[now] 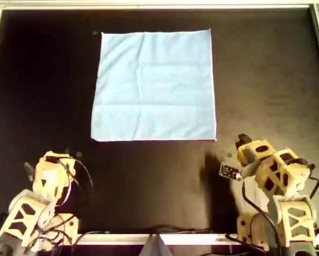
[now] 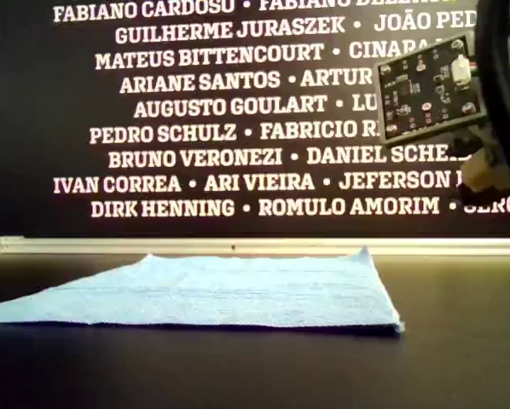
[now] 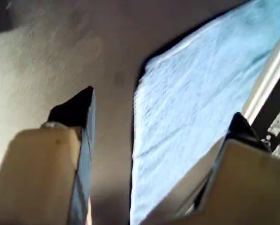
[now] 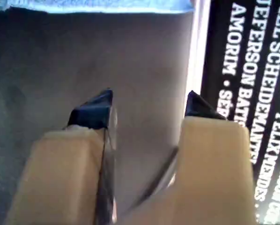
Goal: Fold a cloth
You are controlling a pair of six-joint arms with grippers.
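Light-blue cloth (image 1: pixel 154 85) lay flat and unfolded on the black tabletop (image 1: pixel 42 80).
Thin, limp, probably light: best pinched at a near corner; my first pincer (image 3: pixel 161 124) and second pincer (image 4: pixel 149 105) both gaped empty.

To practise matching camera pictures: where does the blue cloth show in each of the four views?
Overhead view: cloth, upper centre, flat.
Exterior view: low, left of centre.
First wrist view: beyond the open jaws.
Second wrist view: thin strip at the edge.
Shared landmark: the pale table rail.
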